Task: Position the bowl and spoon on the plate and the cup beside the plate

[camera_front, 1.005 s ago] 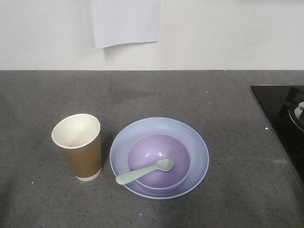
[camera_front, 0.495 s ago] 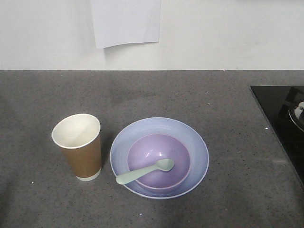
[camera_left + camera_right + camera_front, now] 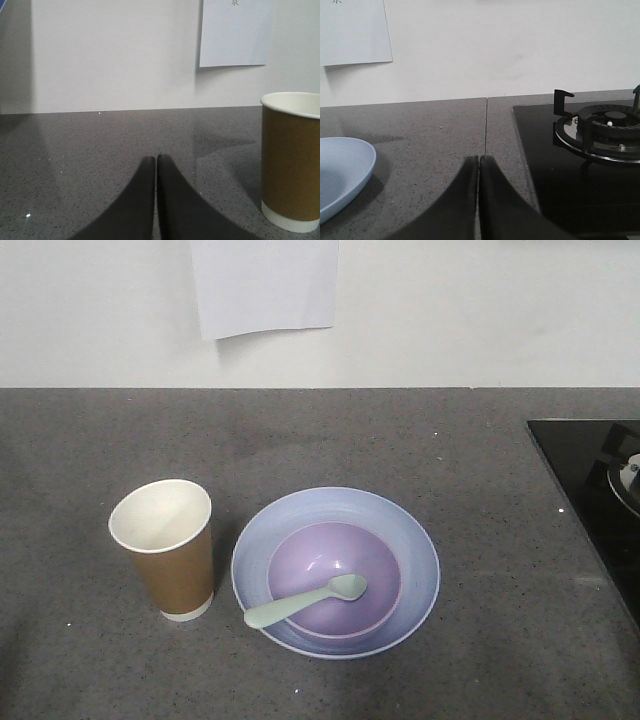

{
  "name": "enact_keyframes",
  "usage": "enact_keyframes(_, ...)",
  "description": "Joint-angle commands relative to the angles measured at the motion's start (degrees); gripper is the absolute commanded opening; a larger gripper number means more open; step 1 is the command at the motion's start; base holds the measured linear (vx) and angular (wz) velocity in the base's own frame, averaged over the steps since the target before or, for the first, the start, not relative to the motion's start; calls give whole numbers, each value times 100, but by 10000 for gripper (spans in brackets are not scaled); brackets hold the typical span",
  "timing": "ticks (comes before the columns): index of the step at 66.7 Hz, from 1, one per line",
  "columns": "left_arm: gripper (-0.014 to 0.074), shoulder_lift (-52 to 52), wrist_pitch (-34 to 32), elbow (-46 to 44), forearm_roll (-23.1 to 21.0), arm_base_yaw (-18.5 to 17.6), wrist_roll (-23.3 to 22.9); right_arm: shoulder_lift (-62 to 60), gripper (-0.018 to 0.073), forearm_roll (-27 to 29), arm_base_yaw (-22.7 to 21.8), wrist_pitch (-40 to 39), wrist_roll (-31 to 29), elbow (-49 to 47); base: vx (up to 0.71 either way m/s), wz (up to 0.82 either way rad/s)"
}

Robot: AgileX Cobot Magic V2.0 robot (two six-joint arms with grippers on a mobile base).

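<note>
Left wrist view: cup [image 3: 291, 160] right of closed, empty left hand [image 3: 156, 159].

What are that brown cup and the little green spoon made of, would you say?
The cup looks like paper: matte brown wall, white rolled rim, cream inside. The spoon looks like plastic: a smooth, even pale mint with a soft sheen, moulded in one piece. Neither can be confirmed by look alone.

Bare grey speckled countertop [image 3: 330, 440] lies open ahead of my closed jaws. The tall brown paper cup [image 3: 291, 160] stands at my left gripper's right; the black gas hob [image 3: 580, 160] blocks my right gripper's right.
</note>
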Motion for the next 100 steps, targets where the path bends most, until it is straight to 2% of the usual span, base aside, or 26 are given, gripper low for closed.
enact_keyframes(1,-7,19,-402,171,-8,3,-36,37,-5,-65,-37,-402,-34,98,0,0)
enact_keyframes(100,-7,19,-402,171,-8,3,-36,37,-5,-65,-37,-548,-122,92,0,0)
